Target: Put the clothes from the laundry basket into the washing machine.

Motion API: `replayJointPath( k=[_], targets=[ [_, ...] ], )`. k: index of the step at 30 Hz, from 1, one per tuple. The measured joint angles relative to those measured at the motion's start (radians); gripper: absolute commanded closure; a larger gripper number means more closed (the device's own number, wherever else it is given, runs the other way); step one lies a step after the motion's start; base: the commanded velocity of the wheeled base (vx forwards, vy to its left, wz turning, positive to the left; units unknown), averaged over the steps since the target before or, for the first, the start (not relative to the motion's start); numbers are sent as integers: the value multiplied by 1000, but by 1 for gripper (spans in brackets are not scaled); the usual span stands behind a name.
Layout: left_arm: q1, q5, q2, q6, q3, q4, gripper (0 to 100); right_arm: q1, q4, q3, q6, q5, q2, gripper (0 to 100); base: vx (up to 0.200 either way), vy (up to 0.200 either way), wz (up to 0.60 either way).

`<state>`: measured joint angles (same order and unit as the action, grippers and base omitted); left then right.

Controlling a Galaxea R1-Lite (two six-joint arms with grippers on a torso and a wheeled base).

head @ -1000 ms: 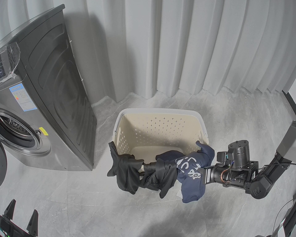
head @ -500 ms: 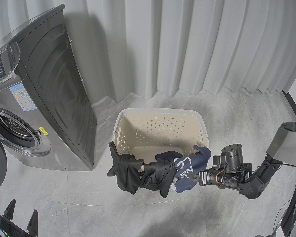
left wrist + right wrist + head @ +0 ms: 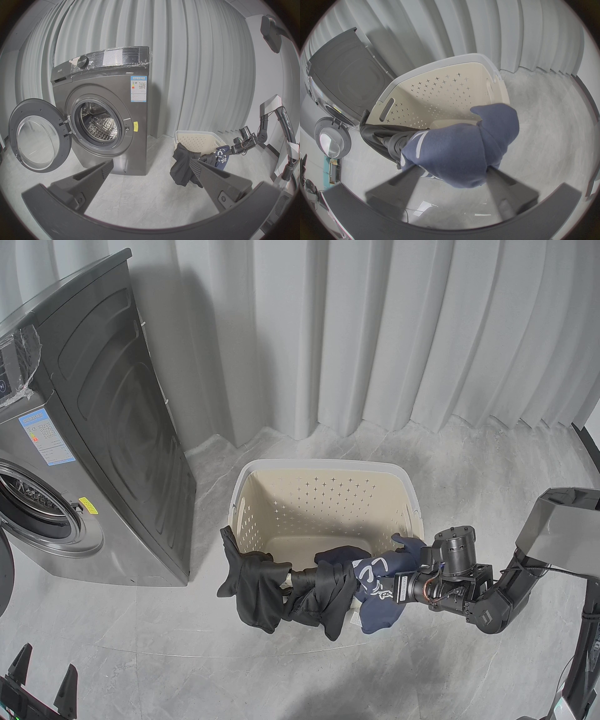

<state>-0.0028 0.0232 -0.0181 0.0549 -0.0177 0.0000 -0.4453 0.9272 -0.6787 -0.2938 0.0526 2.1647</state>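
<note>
A cream laundry basket (image 3: 325, 464) stands on the floor, with black clothes (image 3: 269, 593) and a navy printed garment (image 3: 375, 609) draped over its near rim. My right gripper (image 3: 382, 590) is pushed into the navy garment (image 3: 462, 156) from the right. Its fingers (image 3: 503, 187) stand open on either side of the bunched cloth. The grey washing machine (image 3: 94, 446) is at the left with its round door (image 3: 37, 137) swung open and the drum bare. My left gripper (image 3: 47, 660) is low at the near left, open, with nothing in it.
White curtains (image 3: 375, 334) hang behind the basket. Bare grey floor (image 3: 187, 627) lies between the basket (image 3: 197, 133) and the washing machine (image 3: 103, 118). The dark skirting of a white wall is at the far right.
My right arm has moved left toward the basket. The navy garment has bunched up against the rim and hangs less far down. The left arm has stayed still.
</note>
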Motion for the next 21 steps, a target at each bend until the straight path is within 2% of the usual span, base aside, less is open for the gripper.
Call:
replayJointPath(
  k=[10, 21],
  targets=[
    [0, 0, 0, 0, 0, 0, 0, -6, 37, 55, 6, 0, -33, 100, 0, 0, 0],
    [0, 0, 0, 0, 0, 0, 0, -27, 32, 141, 21, -6, -288, 100, 0, 0, 0]
  ],
)
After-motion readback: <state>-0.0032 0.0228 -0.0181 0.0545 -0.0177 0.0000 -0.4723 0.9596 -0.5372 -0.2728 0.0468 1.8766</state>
